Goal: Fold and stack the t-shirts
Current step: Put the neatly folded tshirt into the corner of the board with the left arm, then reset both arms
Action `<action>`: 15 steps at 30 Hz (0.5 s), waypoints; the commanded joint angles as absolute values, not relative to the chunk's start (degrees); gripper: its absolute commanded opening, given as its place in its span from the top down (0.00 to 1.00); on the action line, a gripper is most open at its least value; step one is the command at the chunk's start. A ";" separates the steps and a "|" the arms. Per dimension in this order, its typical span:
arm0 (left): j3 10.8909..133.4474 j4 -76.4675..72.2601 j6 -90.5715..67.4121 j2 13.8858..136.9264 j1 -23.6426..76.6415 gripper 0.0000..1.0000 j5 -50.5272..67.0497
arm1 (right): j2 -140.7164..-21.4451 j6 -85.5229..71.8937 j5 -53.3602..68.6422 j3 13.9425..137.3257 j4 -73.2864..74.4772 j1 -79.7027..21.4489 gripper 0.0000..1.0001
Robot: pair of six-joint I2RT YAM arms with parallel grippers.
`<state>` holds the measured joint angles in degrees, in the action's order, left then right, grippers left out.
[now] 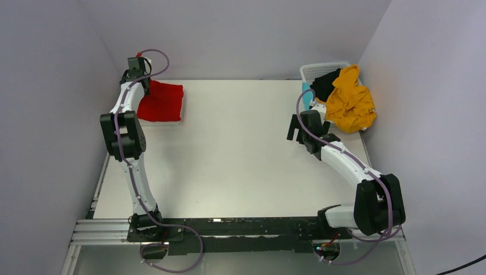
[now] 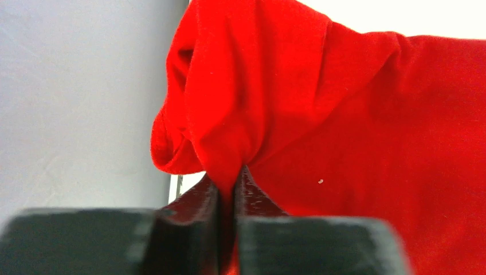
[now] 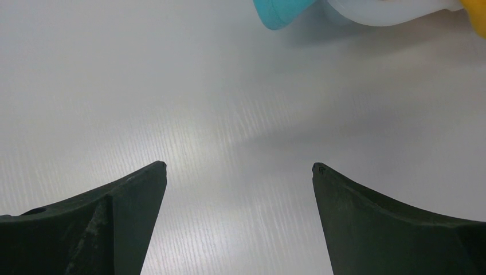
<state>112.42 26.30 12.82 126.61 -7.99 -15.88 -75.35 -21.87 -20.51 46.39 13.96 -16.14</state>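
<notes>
A bright red t-shirt [image 1: 163,102] lies folded at the table's back left corner. My left gripper [image 1: 146,85] is at its left edge and is shut on a pinch of the red cloth [image 2: 344,114]; in the left wrist view the fabric bunches up out of the closed gripper [image 2: 235,175]. My right gripper [image 1: 294,129] is open and empty over bare table [image 3: 239,167], just left of the basket. A mustard-yellow t-shirt [image 1: 351,102], a black one [image 1: 325,85] and a teal one [image 1: 308,95] hang crumpled out of the basket. I cannot make out a white t-shirt.
The white lattice basket [image 1: 321,70] stands at the back right corner against the wall. Its rim [image 3: 384,8], a teal fold [image 3: 281,11] and a bit of yellow cloth [image 3: 478,11] show at the top of the right wrist view. Grey walls enclose the table on three sides.
</notes>
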 commanded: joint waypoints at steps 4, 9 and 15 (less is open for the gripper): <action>119.42 24.28 13.57 129.40 -9.22 0.47 -20.16 | -75.65 -22.82 -21.81 50.61 16.11 -15.88 0.00; 119.19 24.84 8.91 123.32 -9.21 0.01 -20.91 | -72.06 -23.64 -22.06 49.04 15.40 -15.89 0.00; 114.77 28.46 -3.68 112.85 -8.94 0.01 -14.55 | -65.99 -24.39 -21.77 45.87 15.73 -15.86 0.00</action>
